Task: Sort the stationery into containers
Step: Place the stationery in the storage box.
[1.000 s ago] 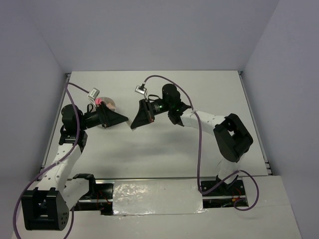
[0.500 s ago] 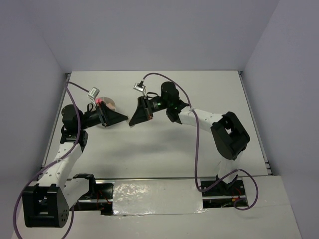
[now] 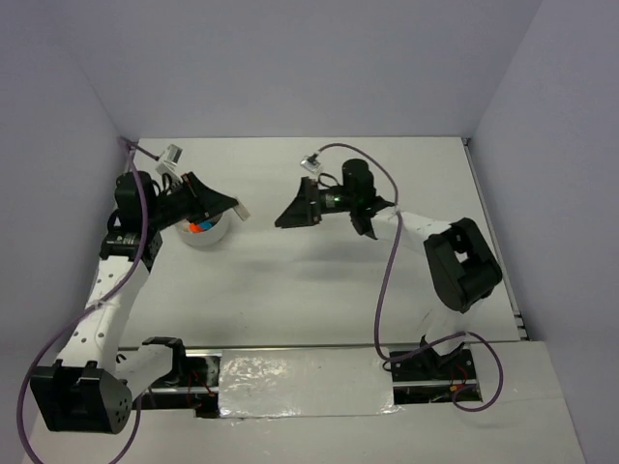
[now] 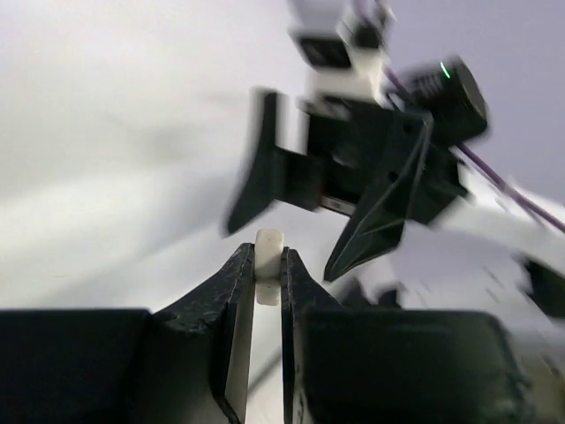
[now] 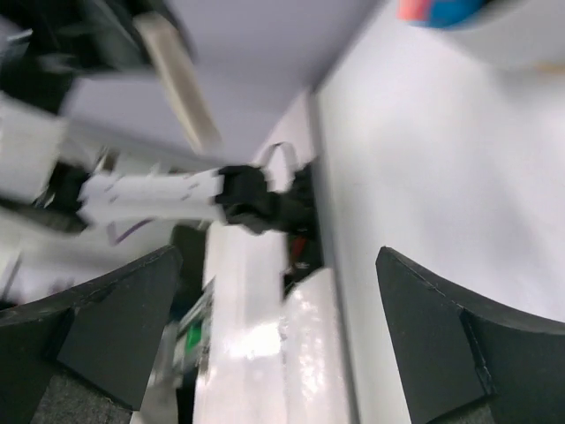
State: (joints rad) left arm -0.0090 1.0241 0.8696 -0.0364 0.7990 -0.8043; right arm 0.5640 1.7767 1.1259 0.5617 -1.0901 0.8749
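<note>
White table [image 3: 319, 290] carries a round white bowl [image 3: 209, 242] at left of the overhead frame, with orange and blue pieces [image 3: 198, 228] inside. Just right of it the left claw [image 3: 235, 207] pinches a small pale block [image 3: 244, 214]. At centre the right claw [image 3: 285, 216] gapes wide.

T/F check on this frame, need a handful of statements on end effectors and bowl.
1. The left end effector is clamped on a small pale block. True.
2. The right end effector holds a marker. False: its fingers are spread wide with nothing between them.
3. The bowl has orange and blue pieces in it. True.
4. The bowl sits on the right side of the table, by the right arm. False: it is on the left side, beneath the raised left arm.
5. The two end effectors are touching. False: the top view shows bare table between them.
</note>
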